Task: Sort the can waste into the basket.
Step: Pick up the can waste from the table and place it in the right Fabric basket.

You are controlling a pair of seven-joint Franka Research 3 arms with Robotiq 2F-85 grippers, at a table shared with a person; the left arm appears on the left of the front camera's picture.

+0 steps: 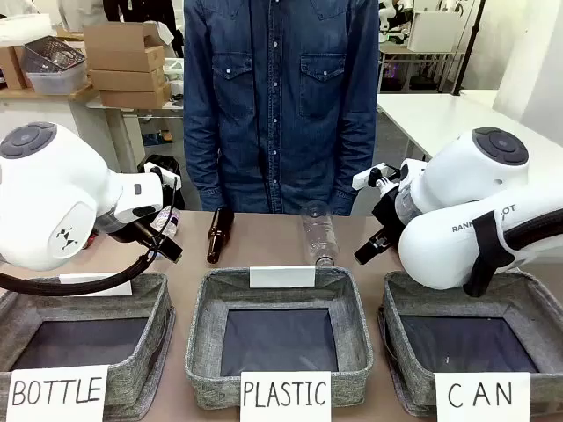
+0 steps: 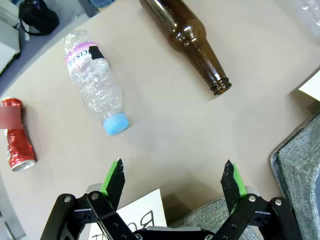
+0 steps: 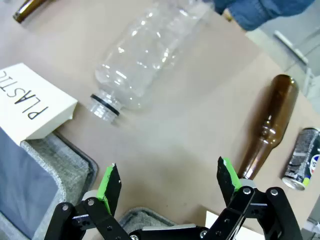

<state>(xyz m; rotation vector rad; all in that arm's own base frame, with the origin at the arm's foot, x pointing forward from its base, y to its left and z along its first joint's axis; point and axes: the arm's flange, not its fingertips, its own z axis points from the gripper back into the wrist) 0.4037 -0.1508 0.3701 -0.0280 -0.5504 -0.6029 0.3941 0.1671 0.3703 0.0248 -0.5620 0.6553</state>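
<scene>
Smooth beige tabletop — a crumpled red can (image 2: 17,135) is seen beside a ribbed plastic bottle (image 2: 95,85), a dark cylindrical can (image 3: 301,159) beside a brown glass bottle (image 3: 272,125). Left gripper (image 2: 173,167) and right gripper (image 3: 167,167) are held spread, empty.

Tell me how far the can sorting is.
Nothing looks done: the part of the CAN basket that shows holds no can. Nothing is in hand: the left hand and the right hand are open and empty. Both are left: the red can lies on the table in the left wrist view, the dark can beside a brown bottle in the right wrist view.
</scene>
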